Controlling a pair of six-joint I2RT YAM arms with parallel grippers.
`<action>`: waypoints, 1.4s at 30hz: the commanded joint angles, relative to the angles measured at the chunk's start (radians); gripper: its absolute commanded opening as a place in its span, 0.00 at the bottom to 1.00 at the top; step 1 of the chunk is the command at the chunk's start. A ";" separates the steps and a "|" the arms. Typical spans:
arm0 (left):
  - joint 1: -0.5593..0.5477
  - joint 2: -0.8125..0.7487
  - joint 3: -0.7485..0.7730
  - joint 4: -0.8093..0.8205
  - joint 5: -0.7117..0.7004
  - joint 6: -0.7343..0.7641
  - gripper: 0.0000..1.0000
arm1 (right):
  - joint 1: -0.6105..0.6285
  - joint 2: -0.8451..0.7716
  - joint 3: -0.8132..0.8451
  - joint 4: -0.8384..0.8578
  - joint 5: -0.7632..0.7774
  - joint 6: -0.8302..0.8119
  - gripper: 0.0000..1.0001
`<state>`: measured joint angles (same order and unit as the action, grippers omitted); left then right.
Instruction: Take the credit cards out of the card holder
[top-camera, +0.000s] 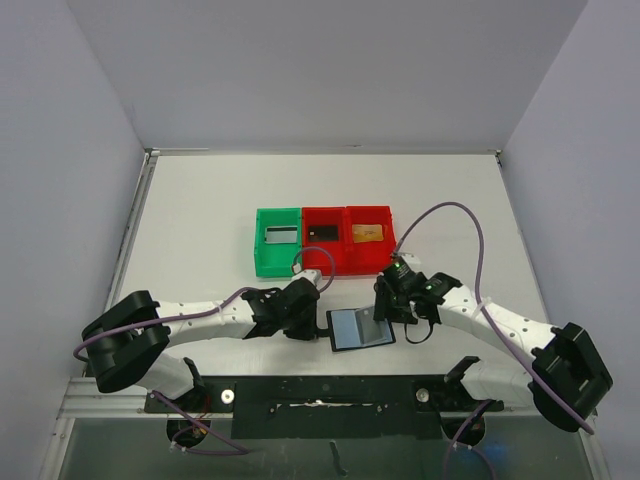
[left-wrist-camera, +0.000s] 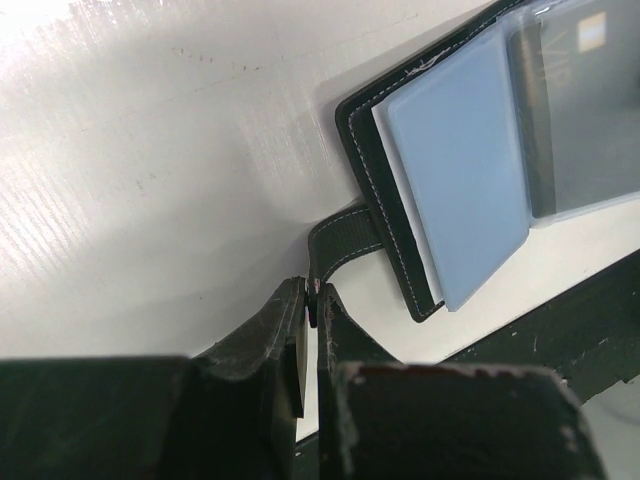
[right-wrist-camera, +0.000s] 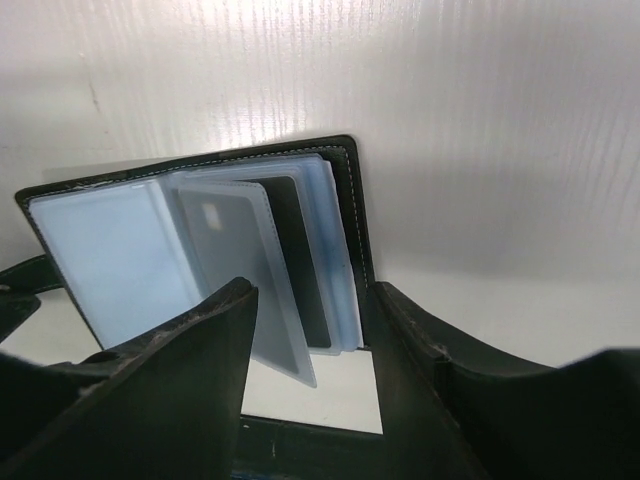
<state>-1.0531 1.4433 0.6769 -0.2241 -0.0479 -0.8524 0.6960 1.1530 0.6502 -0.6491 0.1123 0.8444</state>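
Left jaws clamp the closure tab at 9 o'clock of the card holder; right jaws stand apart at its 2 o'clock. Hold the tab taut; enter one pocket squarely.

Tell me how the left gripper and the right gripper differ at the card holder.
The left gripper is shut, pinching the closure tab of the card holder; the right gripper is open and grips nothing. The left gripper sits off the holder's left edge, while the right gripper's fingers straddle the clear pockets at its right side. Both sit low beside the open holder.
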 joint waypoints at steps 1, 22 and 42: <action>-0.005 -0.020 0.045 0.013 0.001 0.008 0.00 | 0.017 0.045 0.058 0.019 0.014 -0.025 0.46; -0.003 -0.055 0.049 -0.022 -0.030 0.017 0.00 | 0.083 -0.020 0.043 0.055 0.002 0.025 0.41; -0.002 -0.026 0.054 -0.008 -0.003 0.029 0.00 | 0.006 0.000 -0.034 0.156 -0.135 -0.018 0.39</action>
<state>-1.0531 1.4231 0.6853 -0.2501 -0.0525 -0.8436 0.7013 1.1492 0.6067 -0.5789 0.0429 0.8593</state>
